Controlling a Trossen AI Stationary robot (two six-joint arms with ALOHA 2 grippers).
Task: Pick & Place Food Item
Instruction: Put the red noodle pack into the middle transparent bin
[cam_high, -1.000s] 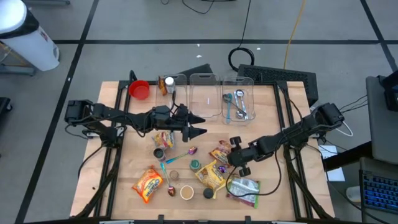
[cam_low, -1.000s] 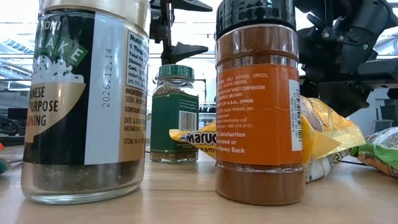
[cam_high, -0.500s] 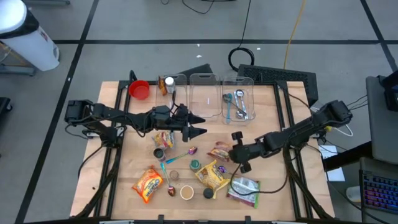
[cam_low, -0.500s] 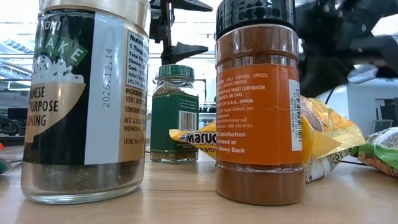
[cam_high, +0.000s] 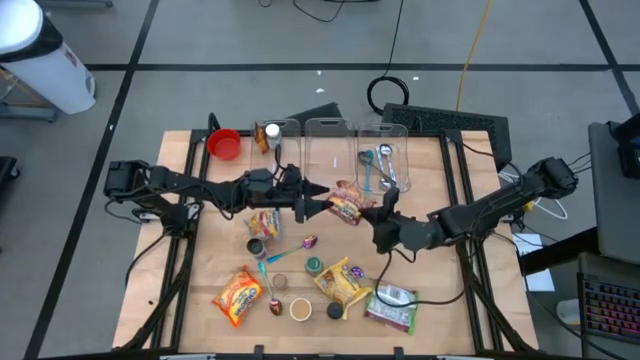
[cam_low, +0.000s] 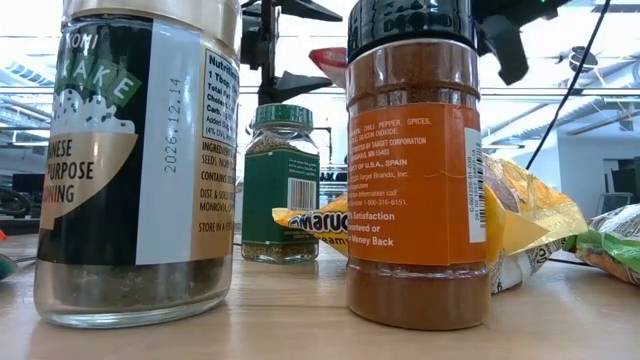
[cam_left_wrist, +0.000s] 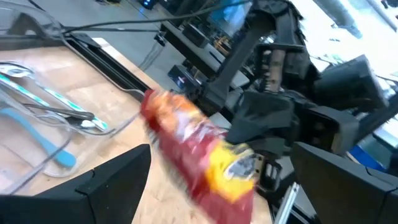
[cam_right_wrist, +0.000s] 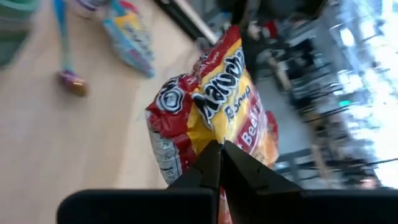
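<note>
Right gripper (cam_high: 372, 213) is pinched tight on the ramen packet (cam_high: 347, 209), carrying it clear of the tabletop at mid-table, just at three o'clock of the spread-fingered, empty left gripper (cam_high: 318, 200); best to hold that squeeze and move smoothly so the floppy bag doesn't swing.

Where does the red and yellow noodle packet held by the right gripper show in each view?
High view: noodle packet, mid-table, between both grippers.
Low view: only a red tip just left of the orange spice jar's lid.
Left wrist view: centre.
Right wrist view: centre.
Shared landmark: the right gripper pinching it.
</note>
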